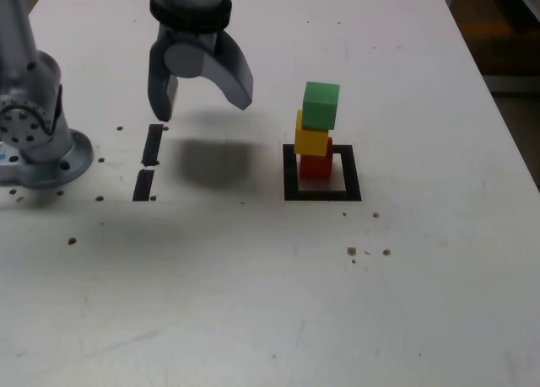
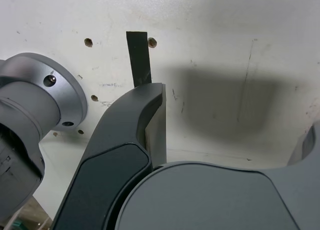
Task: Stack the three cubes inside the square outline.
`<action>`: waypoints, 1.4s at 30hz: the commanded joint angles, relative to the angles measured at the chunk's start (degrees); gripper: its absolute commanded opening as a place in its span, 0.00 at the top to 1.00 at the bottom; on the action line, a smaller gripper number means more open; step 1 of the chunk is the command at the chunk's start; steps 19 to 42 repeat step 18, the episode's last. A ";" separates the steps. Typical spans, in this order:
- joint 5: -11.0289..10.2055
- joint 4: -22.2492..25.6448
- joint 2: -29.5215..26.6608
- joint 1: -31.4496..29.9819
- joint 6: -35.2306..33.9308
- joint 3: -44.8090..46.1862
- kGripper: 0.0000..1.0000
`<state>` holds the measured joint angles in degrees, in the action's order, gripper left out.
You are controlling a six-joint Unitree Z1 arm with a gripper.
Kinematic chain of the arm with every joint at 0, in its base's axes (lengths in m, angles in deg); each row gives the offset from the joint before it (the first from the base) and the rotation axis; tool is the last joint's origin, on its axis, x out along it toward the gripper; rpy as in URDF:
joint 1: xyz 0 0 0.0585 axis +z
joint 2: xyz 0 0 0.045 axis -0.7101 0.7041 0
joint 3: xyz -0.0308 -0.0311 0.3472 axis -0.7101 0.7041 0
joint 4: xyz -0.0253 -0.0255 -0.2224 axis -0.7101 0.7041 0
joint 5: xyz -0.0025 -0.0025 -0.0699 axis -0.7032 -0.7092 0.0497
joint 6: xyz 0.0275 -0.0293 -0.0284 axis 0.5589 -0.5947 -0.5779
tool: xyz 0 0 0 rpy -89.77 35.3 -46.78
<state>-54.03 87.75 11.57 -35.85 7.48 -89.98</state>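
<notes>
- Leftmost in the exterior view stands the arm's grey base on the white table.
- Next come two short black strips, end to end.
- Above them hangs the gripper, jaws spread wide, nothing between them.
- Further right, well apart from the gripper, sits the square outline.
- Inside it, toward its far edge: red cube at the bottom, yellow cube on it, green cube on top, slightly askew.
</notes>
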 commanded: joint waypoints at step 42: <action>-1.74 -3.01 2.24 0.00 0.40 2.22 0.02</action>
